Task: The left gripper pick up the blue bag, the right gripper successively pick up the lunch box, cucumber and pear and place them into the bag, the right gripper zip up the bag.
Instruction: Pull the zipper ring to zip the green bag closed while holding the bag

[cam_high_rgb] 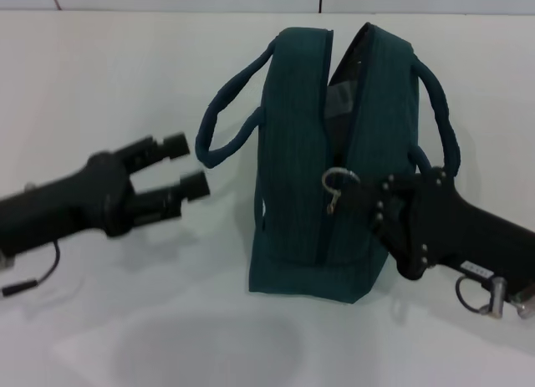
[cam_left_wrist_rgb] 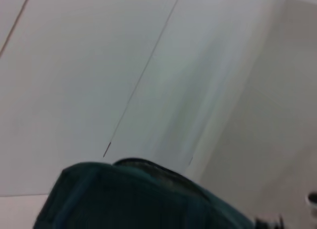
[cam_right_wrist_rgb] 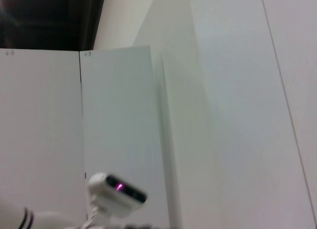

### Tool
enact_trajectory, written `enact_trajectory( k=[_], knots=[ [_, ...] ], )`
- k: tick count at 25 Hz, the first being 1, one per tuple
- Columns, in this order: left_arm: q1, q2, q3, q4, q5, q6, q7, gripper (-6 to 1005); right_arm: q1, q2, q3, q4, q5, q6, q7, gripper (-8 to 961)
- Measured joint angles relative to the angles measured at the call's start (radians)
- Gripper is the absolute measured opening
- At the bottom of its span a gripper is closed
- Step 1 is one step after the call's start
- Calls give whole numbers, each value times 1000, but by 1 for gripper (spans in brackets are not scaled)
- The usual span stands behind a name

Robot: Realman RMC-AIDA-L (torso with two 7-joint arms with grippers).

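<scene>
The blue bag (cam_high_rgb: 322, 161) stands upright mid-table. Its top slit gapes, showing dark lining, and its zipper ring pull (cam_high_rgb: 338, 186) is at the near end face. My left gripper (cam_high_rgb: 185, 165) hovers open just left of the bag's left loop handle (cam_high_rgb: 226, 111), holding nothing. My right gripper (cam_high_rgb: 368, 200) holds the ring pull in front of the bag. The bag's top (cam_left_wrist_rgb: 138, 199) fills the low edge of the left wrist view. The lunch box, cucumber and pear are out of view.
The white table (cam_high_rgb: 125, 320) stretches around the bag, with a wall seam behind. The right wrist view shows white wall panels and a white device with a purple light (cam_right_wrist_rgb: 119, 189).
</scene>
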Motion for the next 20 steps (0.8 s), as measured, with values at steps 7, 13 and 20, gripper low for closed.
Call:
enact_trajectory(
  k=[7,13,20],
  knots=[
    [25,-3,1,-114,25,32,190,891,40,0,31,-1,19,-1,-4,37],
    [22,-5,3,-183,42,33,257,891,72,0,48,-4,54,-1,2,39],
    [-10,-8,3,-267,57,19,321,891,107,0,48,-14,79,6,4,40]
  ],
)
